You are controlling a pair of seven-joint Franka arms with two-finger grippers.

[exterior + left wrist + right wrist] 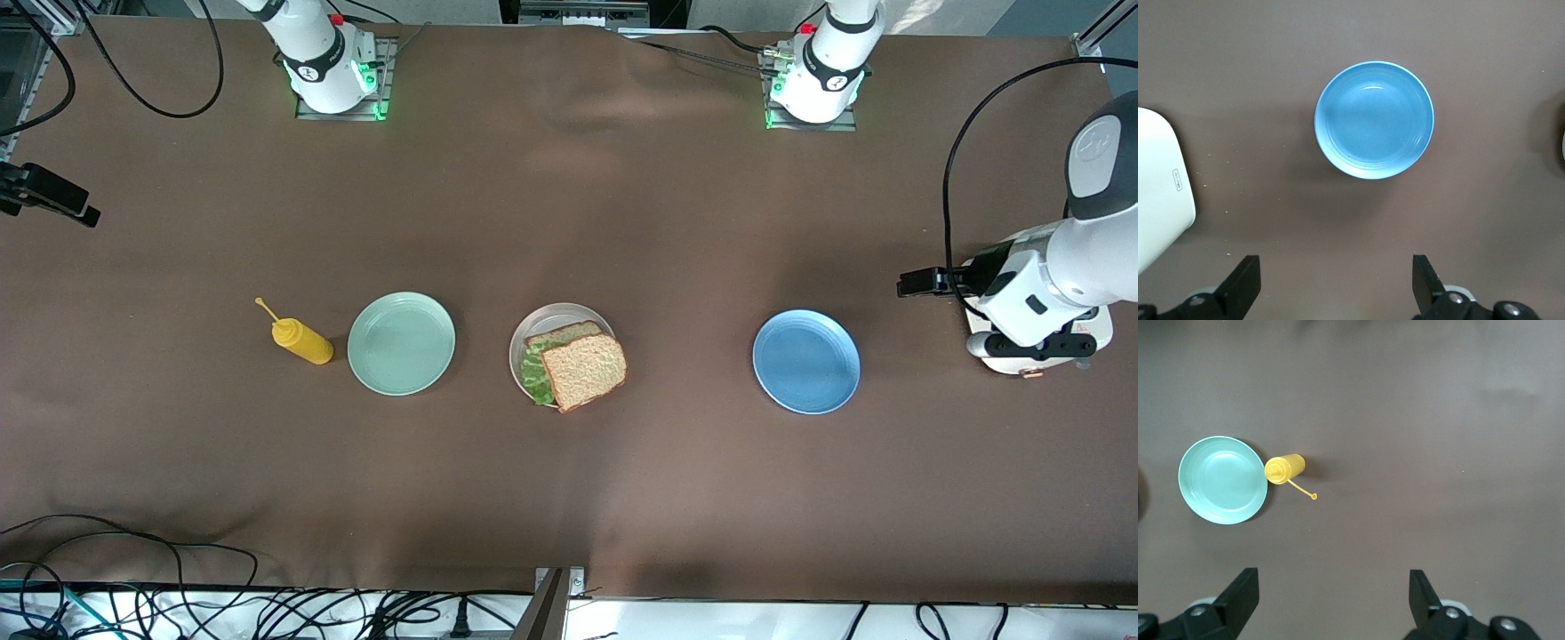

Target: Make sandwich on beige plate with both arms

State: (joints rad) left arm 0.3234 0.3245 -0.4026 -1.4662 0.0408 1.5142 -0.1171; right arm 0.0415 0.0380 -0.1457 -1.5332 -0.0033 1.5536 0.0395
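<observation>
Sandwich is seen in the front view already stacked on the beige plate: a top slice, lettuce showing at the edge toward the right arm's end, and a lower slice peeking out on the side away from the camera. The top slice overhangs the plate's rim toward the left arm's end and is turned slightly askew. With the plate as landmark, the mint plate lies beside it toward the right arm's end, the mustard bottle just beside that plate, and the blue plate is set well apart toward the left arm's end. Both grippers are visible in this view; the left one is just past the blue plate and the right one pokes in at the picture's far left edge. Bare table is left all around the beige plate.

In the left wrist view, the left gripper is held high over the table near the blue plate, jaws spread wide with nothing between them.

In the right wrist view, the right gripper is likewise held high, near the mint plate and bottle, jaws apart and empty.

The sandwich is judged built; both arms are raised clear of it, and little more than squaring the top slice would remain.
</observation>
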